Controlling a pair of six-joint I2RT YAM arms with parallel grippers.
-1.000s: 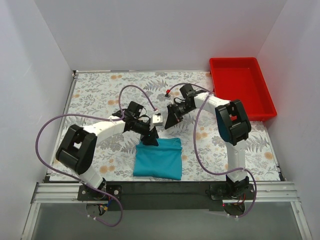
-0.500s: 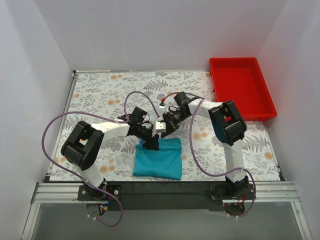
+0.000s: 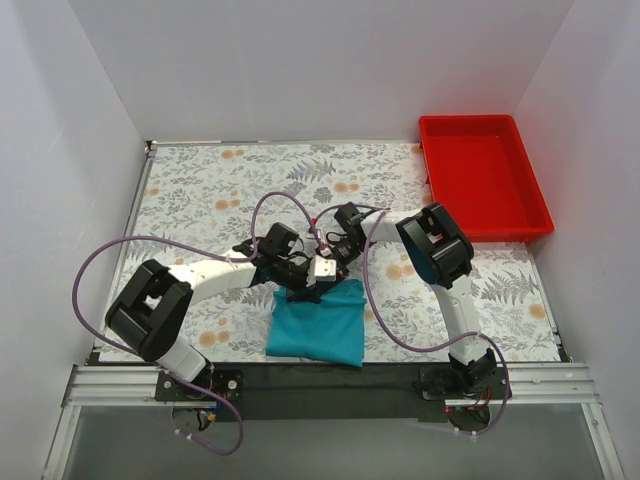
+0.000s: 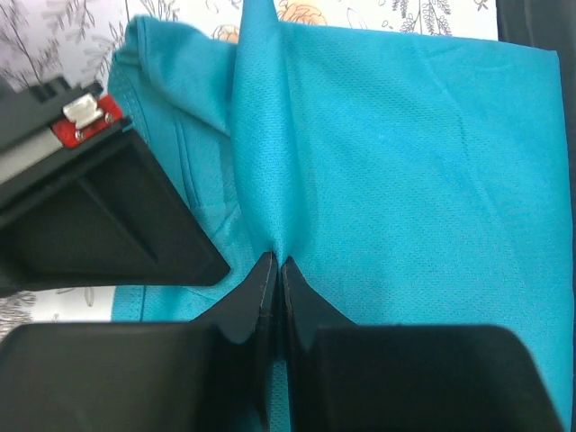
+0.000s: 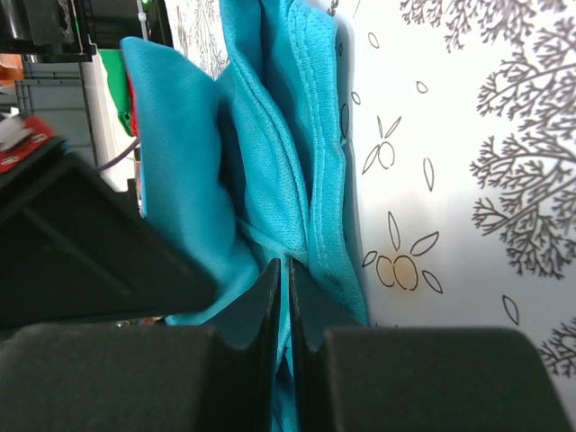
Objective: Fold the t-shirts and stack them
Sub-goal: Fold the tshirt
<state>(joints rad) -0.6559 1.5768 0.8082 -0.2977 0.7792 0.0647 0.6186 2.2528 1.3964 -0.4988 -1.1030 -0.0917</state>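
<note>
One teal-blue t-shirt (image 3: 318, 325) lies folded into a small rectangle near the table's front edge, between the two arm bases. Both grippers meet at its far edge. My left gripper (image 3: 300, 290) is shut on a raised pleat of the t-shirt (image 4: 405, 162), and the fabric runs up into the jaws of the left gripper (image 4: 276, 261). My right gripper (image 3: 329, 281) sits just to its right. In the right wrist view the right gripper (image 5: 288, 264) is shut on the layered hems of the t-shirt (image 5: 270, 162).
A red plastic tray (image 3: 483, 175) stands at the back right corner. A floral tablecloth (image 3: 200, 190) covers the table. White walls enclose three sides. Purple cables loop off both arms above the cloth.
Both grippers have come down and toward each other onto the shirt's far edge. The left gripper has shut on the fabric, and the edge is now bunched up between them.
</note>
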